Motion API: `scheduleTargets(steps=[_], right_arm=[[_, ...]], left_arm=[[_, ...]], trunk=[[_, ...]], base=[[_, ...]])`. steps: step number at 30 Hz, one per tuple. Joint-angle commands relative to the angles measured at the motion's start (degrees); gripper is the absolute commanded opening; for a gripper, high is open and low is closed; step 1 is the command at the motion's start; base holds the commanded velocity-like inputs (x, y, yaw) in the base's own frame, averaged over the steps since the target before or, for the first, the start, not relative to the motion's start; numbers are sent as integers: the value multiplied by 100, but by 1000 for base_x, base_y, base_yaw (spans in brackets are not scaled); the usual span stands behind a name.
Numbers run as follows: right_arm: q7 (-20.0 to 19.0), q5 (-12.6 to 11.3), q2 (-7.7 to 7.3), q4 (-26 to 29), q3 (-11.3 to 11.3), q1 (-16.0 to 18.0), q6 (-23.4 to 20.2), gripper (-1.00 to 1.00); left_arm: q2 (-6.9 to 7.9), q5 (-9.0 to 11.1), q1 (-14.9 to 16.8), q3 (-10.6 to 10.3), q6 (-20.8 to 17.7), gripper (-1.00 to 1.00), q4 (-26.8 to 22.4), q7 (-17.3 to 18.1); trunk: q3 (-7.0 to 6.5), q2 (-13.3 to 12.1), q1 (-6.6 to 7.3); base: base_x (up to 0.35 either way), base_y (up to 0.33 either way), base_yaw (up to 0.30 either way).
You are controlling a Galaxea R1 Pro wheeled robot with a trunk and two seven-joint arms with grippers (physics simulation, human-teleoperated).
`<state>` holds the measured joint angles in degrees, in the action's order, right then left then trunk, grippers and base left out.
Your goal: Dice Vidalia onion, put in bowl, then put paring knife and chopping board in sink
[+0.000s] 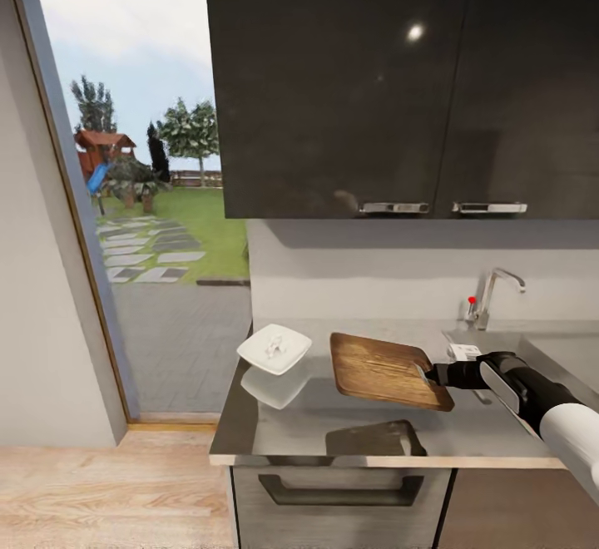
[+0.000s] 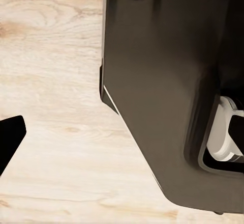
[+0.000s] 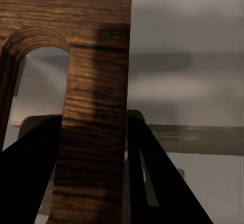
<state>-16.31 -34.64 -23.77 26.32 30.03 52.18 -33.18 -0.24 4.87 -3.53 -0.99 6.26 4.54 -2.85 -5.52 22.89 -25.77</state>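
Clamping one chopping board [image 1: 384, 368] above the countertop [image 1: 283, 432], right jaws grip the end away from one bowl [image 1: 274, 348].

The chopping board [image 1: 383, 368] is brown wood with a streaky grain and a slight sheen. The worktop [image 1: 316, 424] is smooth grey and glossy enough to mirror the board and the white, glazed-looking bowl [image 1: 274, 348]. The tap [image 1: 491, 291] is bright chrome. The wall cabinets [image 1: 399, 83] are dark and semi-gloss, with brushed metal handles [image 1: 395, 208]. The floor [image 2: 56, 81] is pale matt wood.
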Motion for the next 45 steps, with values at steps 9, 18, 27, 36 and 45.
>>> scheduleTargets(steps=[9, 18, 27, 36, 45], right_arm=[[-13, -16, -30, 5, 22, 3, -81, -100], [-15, -17, -31, 5, 22, 3, -83, -100], [369, -14, -39, 5, -97, 3, -91, -100], [2219, -18, -17, -12, -1898, 3, -256, -100], [3203, -29, 28, -17, -2330, 3, -202, -100]], left_arm=[[-2, 50, 2, -15, 35, 100, 12, -13], [-17, 50, 2, -15, 44, 100, 12, -14], [-19, 50, 2, -15, 48, 100, 12, -14], [-34, 50, 2, -15, 51, 100, 12, -14], [-40, 50, 2, -15, 57, 100, 8, -14]], trunk=[[68, 4, -2], [69, 4, -2], [69, 4, -2], [69, 4, -2], [69, 4, -2]], base=[[0, 0, 0], [0, -77, 0], [0, -178, 0], [0, -224, 0], [0, -237, 0]])
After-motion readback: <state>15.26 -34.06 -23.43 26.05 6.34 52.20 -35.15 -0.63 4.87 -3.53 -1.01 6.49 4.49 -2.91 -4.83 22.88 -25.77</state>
